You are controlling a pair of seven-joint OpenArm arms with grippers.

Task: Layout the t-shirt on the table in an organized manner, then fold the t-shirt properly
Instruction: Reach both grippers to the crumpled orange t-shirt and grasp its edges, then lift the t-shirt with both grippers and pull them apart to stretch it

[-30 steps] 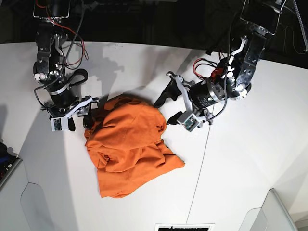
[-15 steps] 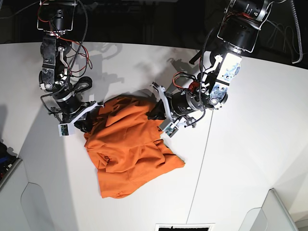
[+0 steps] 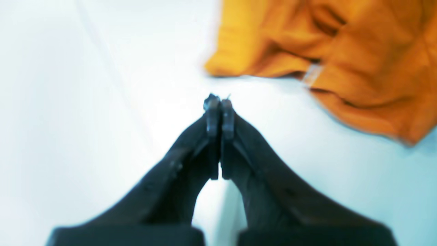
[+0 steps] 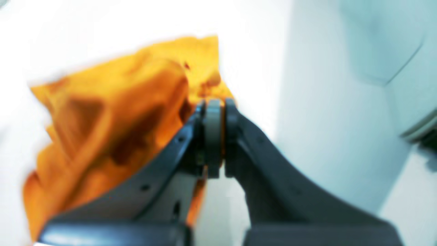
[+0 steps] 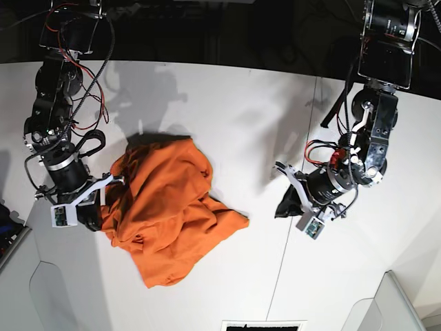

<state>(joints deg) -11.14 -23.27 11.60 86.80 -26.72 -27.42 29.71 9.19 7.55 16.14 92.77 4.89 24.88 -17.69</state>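
Note:
The orange t-shirt [image 5: 172, 214] lies crumpled on the white table [image 5: 227, 110], left of the middle. My right gripper [image 5: 103, 202] is at its left edge and is shut on the t-shirt; in the right wrist view orange cloth [image 4: 112, 123] bunches around and below the closed fingertips [image 4: 213, 106]. My left gripper [image 5: 284, 207] hovers right of the shirt, apart from it, shut with nothing in it. The left wrist view shows its closed tips [image 3: 218, 100] over bare table, with the t-shirt [image 3: 358, 61] and its small white label [image 3: 312, 75] beyond at the upper right.
A thin dark seam [image 5: 289, 227] crosses the table just left of my left gripper. Grey bins stand at the lower left corner [image 5: 14, 269] and the lower right corner [image 5: 393, 303]. A dark grille [image 5: 264, 325] sits at the front edge.
Both grippers have gone from open to shut. The right one has dragged the shirt leftward and toward the front. The left arm has swung away to the right, empty.

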